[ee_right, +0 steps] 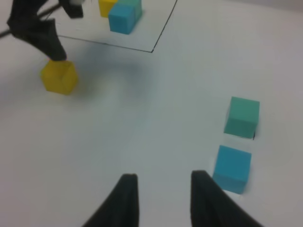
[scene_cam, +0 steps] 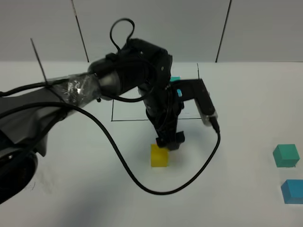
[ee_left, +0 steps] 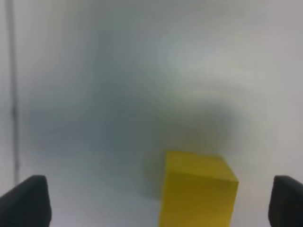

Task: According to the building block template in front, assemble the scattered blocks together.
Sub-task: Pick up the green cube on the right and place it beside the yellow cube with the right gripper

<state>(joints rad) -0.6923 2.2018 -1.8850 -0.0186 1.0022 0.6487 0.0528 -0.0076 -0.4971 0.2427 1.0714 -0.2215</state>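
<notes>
The loose yellow cube (scene_cam: 159, 156) sits on the white table just in front of the black outline (scene_cam: 113, 111). My left gripper (scene_cam: 169, 139) hangs right above its far edge, open. In the left wrist view the cube (ee_left: 199, 189) lies between the wide-spread fingers (ee_left: 26, 201), untouched. The loose teal-green cube (scene_cam: 286, 155) and sky-blue cube (scene_cam: 293, 190) sit far right. My arm hides most of the template; its sky-blue cube (ee_right: 124, 18) shows in the right wrist view. My right gripper (ee_right: 163, 182) is open and empty, near the sky-blue cube (ee_right: 232, 168) and teal-green cube (ee_right: 242, 116).
The left arm's black cable (scene_cam: 142, 187) loops over the table in front of the yellow cube. The wrapped left arm (scene_cam: 71, 90) stretches across the left half of the table. The right arm is out of the exterior view.
</notes>
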